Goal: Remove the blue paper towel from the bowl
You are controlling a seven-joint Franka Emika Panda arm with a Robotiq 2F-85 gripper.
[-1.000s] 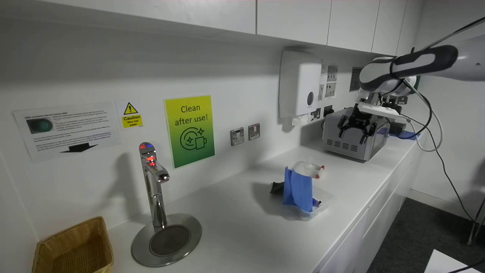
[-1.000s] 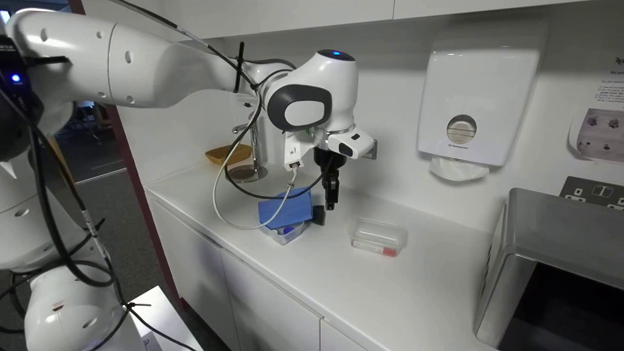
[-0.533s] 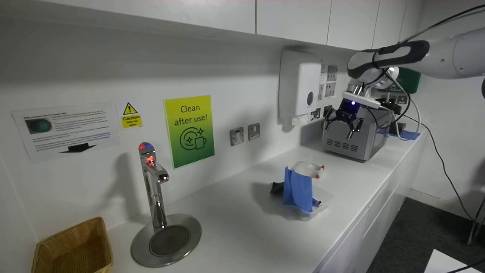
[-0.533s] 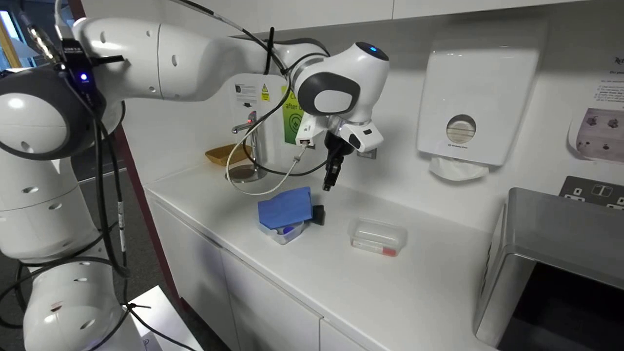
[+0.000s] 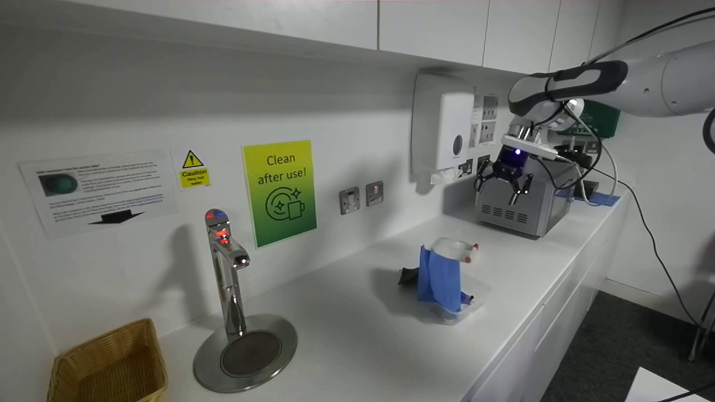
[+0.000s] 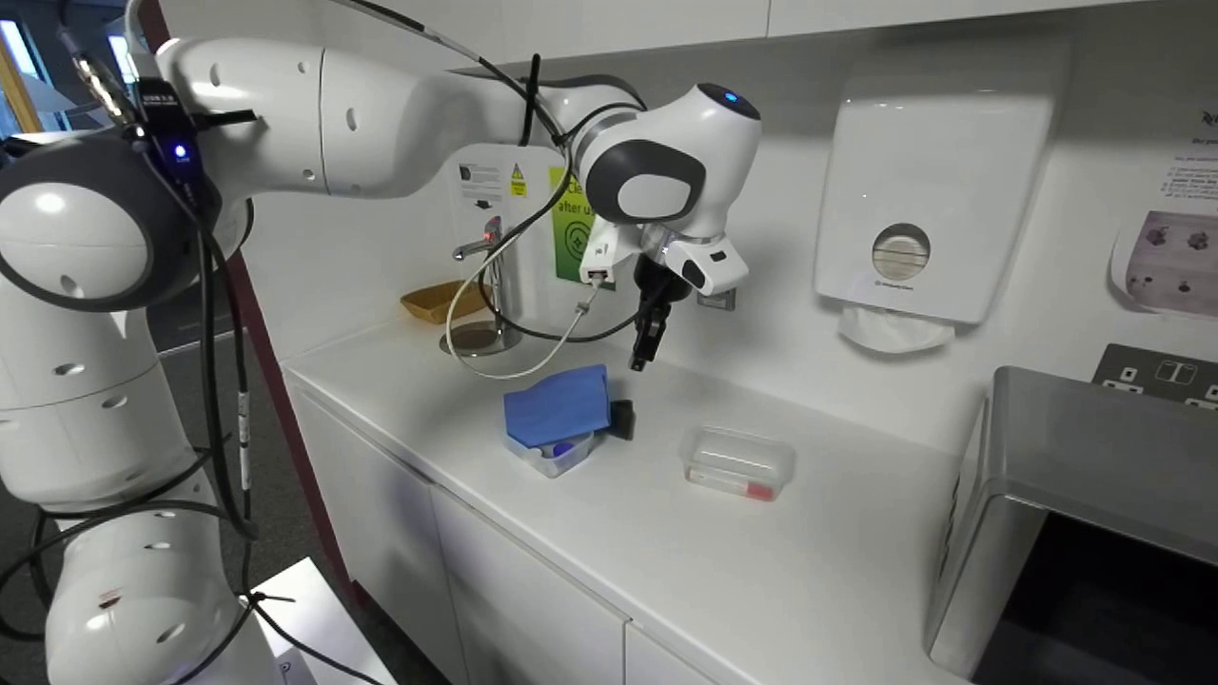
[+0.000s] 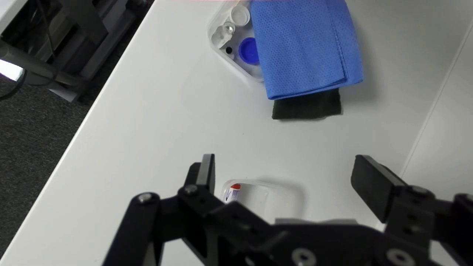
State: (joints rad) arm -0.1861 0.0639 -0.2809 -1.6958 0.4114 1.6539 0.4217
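A folded blue paper towel [image 5: 440,279] [image 6: 559,407] [image 7: 306,48] lies in and over a clear plastic bowl [image 5: 448,318] [image 6: 559,464] [image 7: 232,65], sticking up past its rim. The bowl also holds a blue cap [image 7: 248,51] and small clear and white items. A dark piece [image 5: 409,276] [image 6: 621,420] [image 7: 308,106] pokes out under the towel's end; its full shape is hidden. My gripper [image 5: 496,190] [image 6: 639,362] [image 7: 284,162] is open and empty, above the counter and apart from the towel. In the wrist view the towel is beyond the fingertips.
A clear box [image 5: 450,247] [image 6: 737,459] [image 7: 264,199] with a red-capped marker stands near the bowl. A grey microwave [image 5: 505,204] [image 6: 1056,447], a tap [image 5: 226,273], a wicker basket [image 5: 111,363] and a wall dispenser [image 5: 441,123] surround the counter. Cabinets [image 5: 430,28] hang above.
My gripper has risen, tilted and shifted leftward in the exterior view facing the tap, mostly in the first half second. It is nearly still since. The towel and bowl have not moved.
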